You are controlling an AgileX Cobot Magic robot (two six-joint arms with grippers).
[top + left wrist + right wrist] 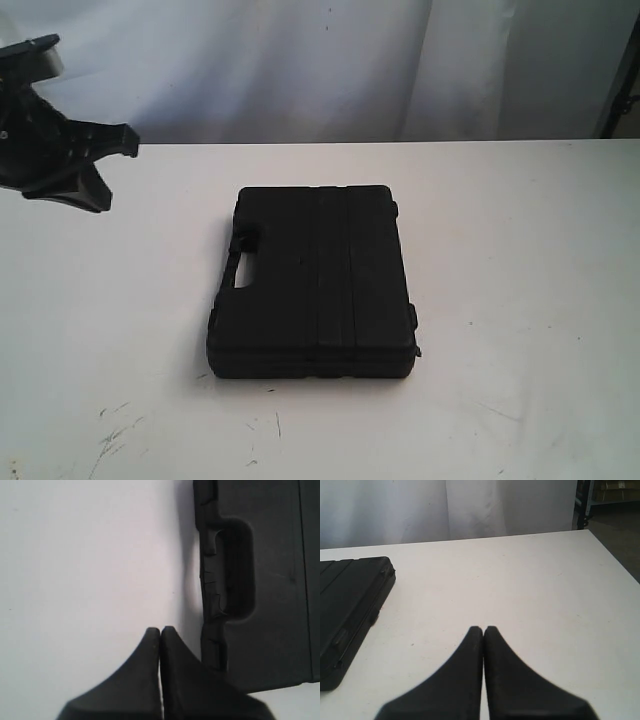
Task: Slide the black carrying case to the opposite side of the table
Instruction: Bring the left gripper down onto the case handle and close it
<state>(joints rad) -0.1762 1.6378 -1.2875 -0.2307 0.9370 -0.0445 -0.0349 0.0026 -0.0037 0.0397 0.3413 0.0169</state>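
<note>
1. Black carrying case [312, 282]: closed, lying flat on the desk [530, 240]. It sits about midway between the desk's near and far edges, a little nearer the left edge than the right. The lid faces up and has raised ribs running from front to back.
2. Handle [243, 265]: moulded into the case's long side that faces the desk's left edge, with a slot cut through it. The left wrist view shows the plastic along this rim as notched and contoured.
3. Desk: large white top, far wider than the case and bare around all four of its sides. There are scuff marks [115, 432] close to the near edge, left of the case.
4. Left tool [160, 630]: fingers pressed together with nothing between them. It hangs over bare desk on the handle side of the case and does not touch it.
5. Left arm [50, 150]: a dark body raised above the desk's far left corner.
6. Right tool [483, 629]: fingers pressed together and empty, over bare desk to the right of the case and well apart from it. It is outside the exterior view.
7. White curtain [300, 60]: hangs behind the desk's far edge.
</note>
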